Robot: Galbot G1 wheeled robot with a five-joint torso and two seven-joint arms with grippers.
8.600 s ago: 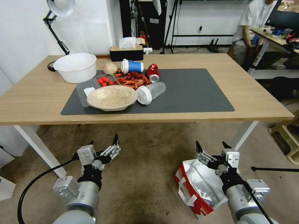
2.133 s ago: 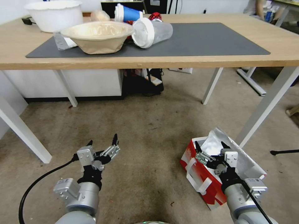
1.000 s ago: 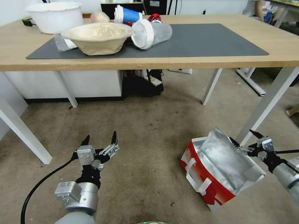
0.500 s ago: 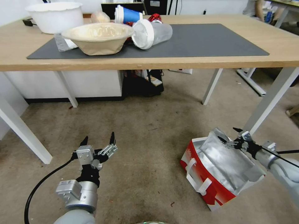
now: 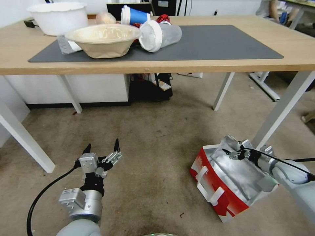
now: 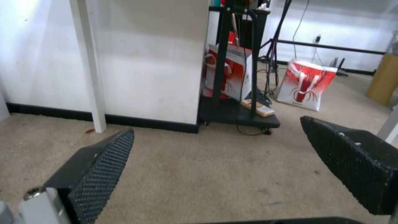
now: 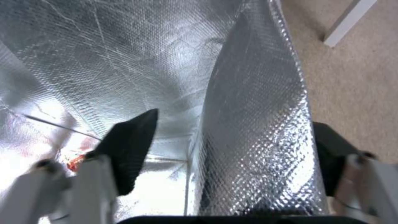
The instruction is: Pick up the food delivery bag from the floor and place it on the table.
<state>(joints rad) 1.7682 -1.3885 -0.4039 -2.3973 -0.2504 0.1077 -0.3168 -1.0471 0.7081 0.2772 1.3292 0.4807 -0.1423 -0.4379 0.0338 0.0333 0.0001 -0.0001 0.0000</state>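
Our right hand [image 5: 233, 153] has swung in over the open mouth of the food delivery bag, a large boxy paper bag with red and white panels and a silver foil lining [image 5: 219, 188]; a second ago it hung off the bag's far side, and a second before that it hovered above the near rim. In the right wrist view its two black fingers [image 7: 131, 146] are spread apart and straddle the upright foil wall [image 7: 253, 124] of the bag's far side, one inside the lining and one outside, not yet closed on it. We judge this the approach for a pinch on that wall, so the lift has not begun. The bag itself stands on the worn brownish-grey carpet floor [image 5: 157, 157], just beside a white angled leg [image 5: 279, 113] of the wide light-wood counter [image 5: 203, 64], with its white strap handles [image 5: 206, 193] hanging on the near red panel. Our left hand [image 5: 101, 154] has shifted a little sideways and stays low over the carpet, well apart from the bag, its fingers spread with nothing between them. On the counter the dark grey mat [image 5: 223, 42] is bare toward the right, while a beige paper bowl [image 5: 103, 39] and a tipped clear plastic cup [image 5: 160, 34] crowd its left end.
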